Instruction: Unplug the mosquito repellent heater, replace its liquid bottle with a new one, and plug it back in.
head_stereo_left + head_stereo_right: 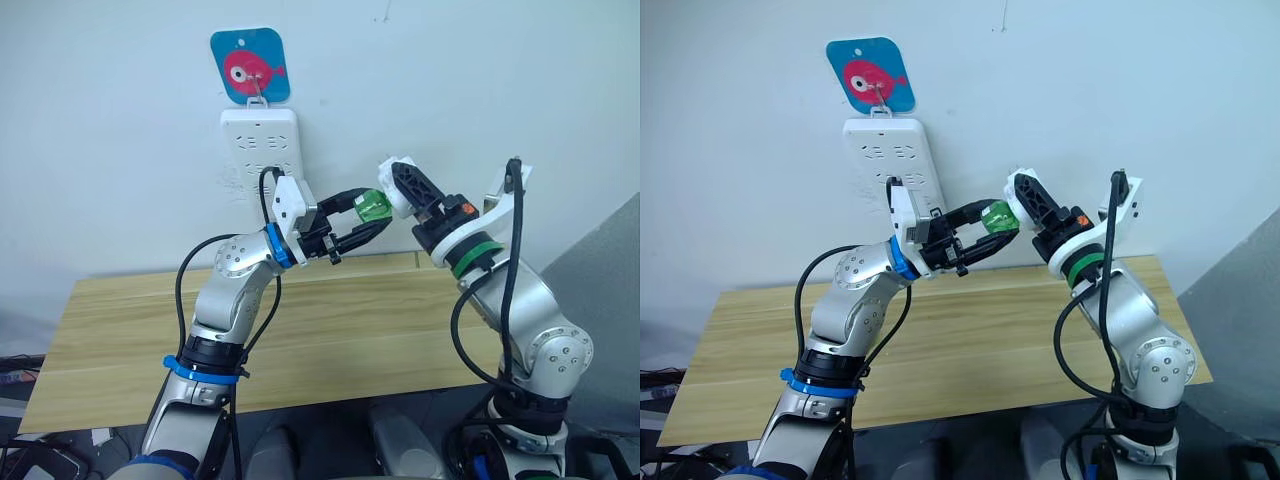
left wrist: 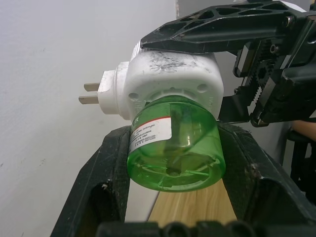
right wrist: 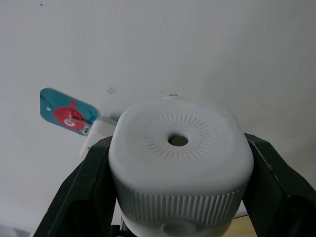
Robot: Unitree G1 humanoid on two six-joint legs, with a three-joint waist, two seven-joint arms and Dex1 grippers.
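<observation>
Above the middle of the wooden table (image 1: 330, 330), at the centre of the head views, the mosquito repellent heater (image 1: 398, 196) hangs in the air between the two grippers. It is a small white rounded unit; the right wrist view shows its face with a round hole ringed by fine radial slits and a ribbed band below (image 3: 178, 168). In the left wrist view two metal prongs (image 2: 91, 93) jut from its side toward the bare wall, plugged into nothing. A translucent green liquid bottle (image 2: 174, 146) with a white label sits screwed into its underside, base turned toward that camera.

The right gripper (image 3: 178, 197) is opening around the heater's body, one black finger on each side. The left gripper (image 2: 174, 163) grips the green bottle, its fingers (image 2: 101, 182) pressed against the bottle's two sides.

At the upper left of the frame a white power strip (image 1: 260, 145) hangs on the wall under a blue card with a red fish (image 1: 250, 65). Its lower end is hidden behind the left arm's wrist. The label text on the bottle is too small to read, and the bottle's neck is hidden inside the heater. The table's front edge is cut off by the arms.
</observation>
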